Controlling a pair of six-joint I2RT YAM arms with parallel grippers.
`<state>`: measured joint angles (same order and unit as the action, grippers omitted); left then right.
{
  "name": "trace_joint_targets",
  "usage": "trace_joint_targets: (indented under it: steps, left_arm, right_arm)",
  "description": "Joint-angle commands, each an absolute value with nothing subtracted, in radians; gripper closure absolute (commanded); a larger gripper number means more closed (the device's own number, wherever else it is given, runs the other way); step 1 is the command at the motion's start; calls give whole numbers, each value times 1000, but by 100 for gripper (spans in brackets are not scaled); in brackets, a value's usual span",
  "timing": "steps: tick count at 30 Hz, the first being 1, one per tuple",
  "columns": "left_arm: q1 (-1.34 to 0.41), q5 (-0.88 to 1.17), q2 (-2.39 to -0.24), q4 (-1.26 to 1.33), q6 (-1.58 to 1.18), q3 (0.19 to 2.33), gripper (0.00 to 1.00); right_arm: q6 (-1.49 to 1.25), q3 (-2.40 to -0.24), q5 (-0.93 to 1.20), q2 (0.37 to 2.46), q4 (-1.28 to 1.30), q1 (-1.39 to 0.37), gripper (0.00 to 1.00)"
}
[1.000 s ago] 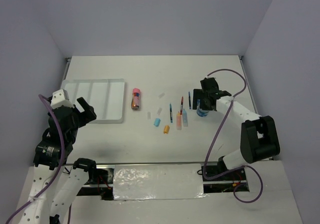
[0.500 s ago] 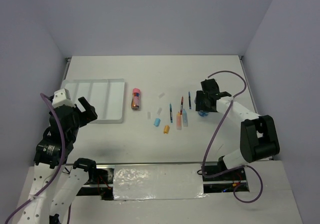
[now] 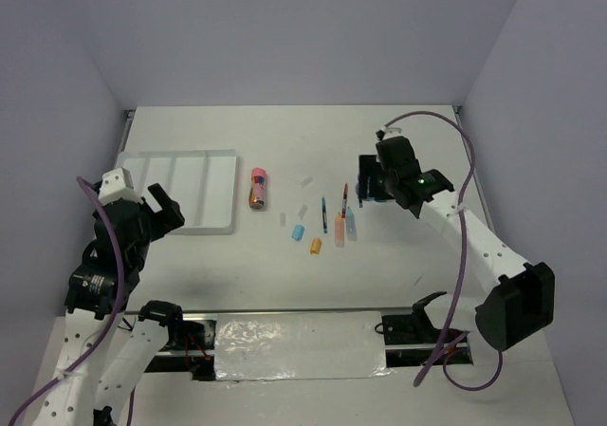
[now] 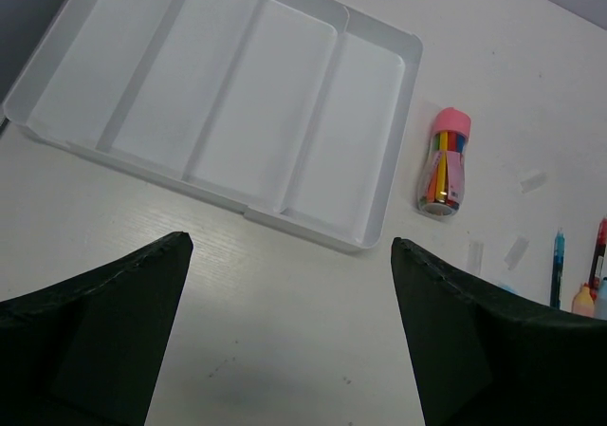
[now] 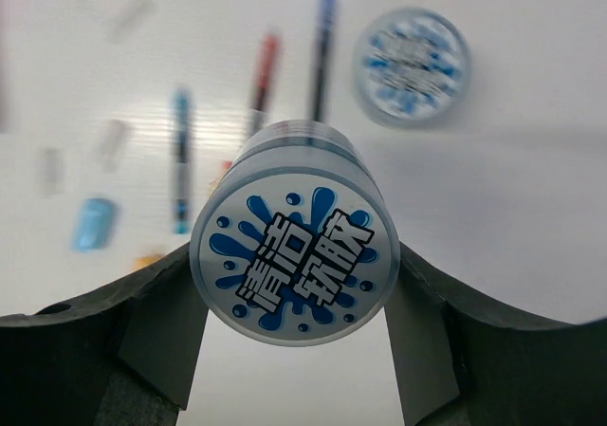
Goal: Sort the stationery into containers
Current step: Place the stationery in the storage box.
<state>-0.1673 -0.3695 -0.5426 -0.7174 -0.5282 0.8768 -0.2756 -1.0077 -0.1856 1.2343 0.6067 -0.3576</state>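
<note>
My right gripper (image 5: pixel 292 255) is shut on a round blue-white roll (image 5: pixel 289 269) and holds it above the table, beside the pens (image 3: pixel 375 184). The second roll (image 5: pixel 413 65) lies flat on the table beyond it. A red pen (image 3: pixel 345 194), a blue pen (image 3: pixel 324 214) and a dark blue pen (image 3: pixel 359 191) lie near light-blue (image 3: pixel 298 231), orange (image 3: pixel 317 246) and peach (image 3: pixel 340 229) pieces. The pink-orange cylinder (image 3: pixel 257 188) lies right of the white tray (image 3: pixel 180 184), whose compartments hold nothing (image 4: pixel 237 94). My left gripper (image 3: pixel 156 208) is open and empty at the tray's near edge.
Small clear pieces (image 3: pixel 306 181) lie between the cylinder and the pens. The cylinder (image 4: pixel 444 163) also shows in the left wrist view. Grey walls enclose the table on three sides. A foil strip (image 3: pixel 299 345) runs along the near edge.
My right gripper has closed on the roll, lifted it off the table and moved it left and away. The left arm has not moved.
</note>
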Motion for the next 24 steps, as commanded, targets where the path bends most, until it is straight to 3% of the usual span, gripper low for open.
trace_joint_targets:
  steps: [1,6,15,24]
  left_arm:
    - [-166,-422,-526,-699,-551,884,1]
    - [-132,-479,-488,-718,-575,887,1]
    - [-107,-439,-497,-696,-558,879,1]
    - [-109,-423,-525,-701,-552,881,1]
  right_arm:
    - [-298,-1184,-108,1239,546,-500,66]
    - [-310,-1423,78,1477,407,-682,66]
    - [-354,-1831,136,1997,67,-787,66]
    - [-380,-2318,196,2396,167,-802,65]
